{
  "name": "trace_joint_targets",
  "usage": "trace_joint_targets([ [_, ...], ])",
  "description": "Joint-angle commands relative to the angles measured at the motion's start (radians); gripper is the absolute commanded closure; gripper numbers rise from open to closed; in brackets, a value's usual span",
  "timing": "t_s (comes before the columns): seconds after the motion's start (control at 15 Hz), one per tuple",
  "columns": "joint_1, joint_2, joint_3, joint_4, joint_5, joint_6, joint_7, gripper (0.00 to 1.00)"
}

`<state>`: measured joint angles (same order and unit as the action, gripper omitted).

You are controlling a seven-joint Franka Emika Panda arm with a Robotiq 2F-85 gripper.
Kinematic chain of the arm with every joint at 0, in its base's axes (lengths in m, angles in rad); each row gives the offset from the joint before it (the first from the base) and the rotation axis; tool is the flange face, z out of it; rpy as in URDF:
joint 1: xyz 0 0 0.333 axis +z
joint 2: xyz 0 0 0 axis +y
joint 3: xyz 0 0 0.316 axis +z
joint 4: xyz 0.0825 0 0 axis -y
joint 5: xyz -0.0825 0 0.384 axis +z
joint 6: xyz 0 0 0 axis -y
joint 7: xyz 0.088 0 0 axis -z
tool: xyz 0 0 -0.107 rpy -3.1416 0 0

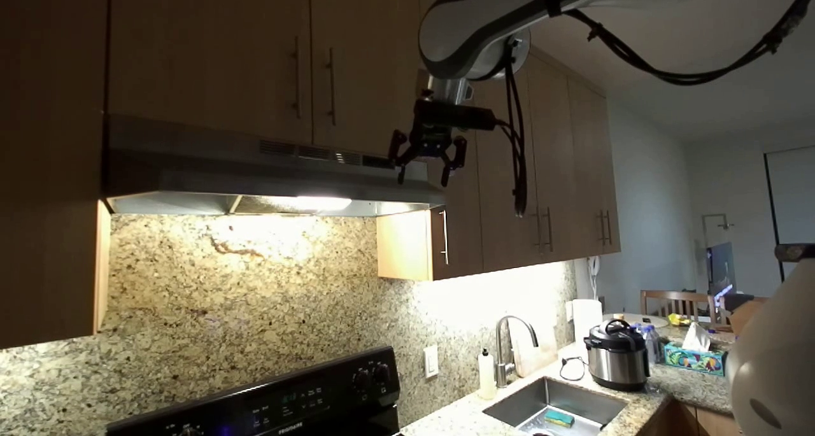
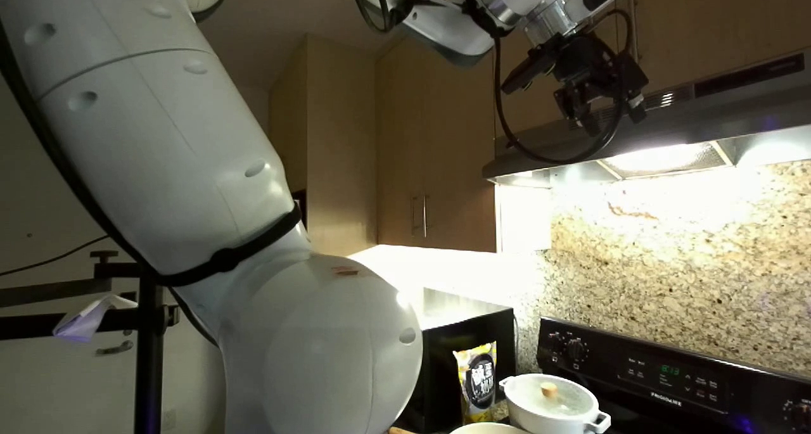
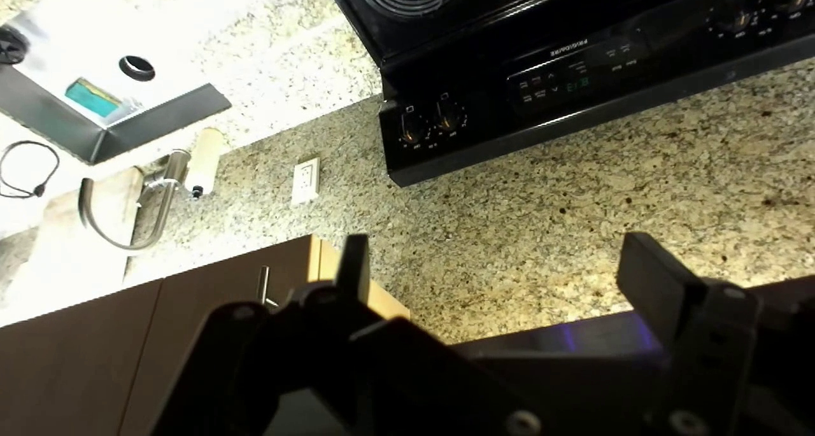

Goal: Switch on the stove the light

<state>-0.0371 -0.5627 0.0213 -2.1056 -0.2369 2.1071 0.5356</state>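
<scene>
Exterior views both show brown wooden cabinets over a speckled tan stone backsplash. A white, rounded robot arm extends high in front of the cabinets. Low against the backsplash sits a glossy black stove; well above it, right under the cabinets, runs a long grey metal hood. Near the hood's front hangs a black two-fingered claw, its jaws spread wide and holding nothing; I cannot tell whether it touches the hood. On the hood's underside, the bright white stove light glows.
</scene>
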Motion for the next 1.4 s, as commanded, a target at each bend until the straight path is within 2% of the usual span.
trace_joint_targets([
  [0.0,-0.019,0.026,0.049,0.005,0.029,-0.039,-0.072,0.00],
  [0.33,0.021,0.070,0.073,-0.028,0.080,-0.118,-0.135,0.00],
  [0.6,0.057,0.102,0.060,-0.060,0.161,-0.110,-0.198,0.00],
  [0.87,0.041,0.146,0.066,-0.093,0.177,-0.093,-0.178,0.00],
  [1.07,0.029,0.175,0.066,-0.115,0.162,-0.135,-0.163,0.00],
  [1.33,0.043,0.164,0.034,-0.184,0.214,-0.138,-0.221,0.00],
])
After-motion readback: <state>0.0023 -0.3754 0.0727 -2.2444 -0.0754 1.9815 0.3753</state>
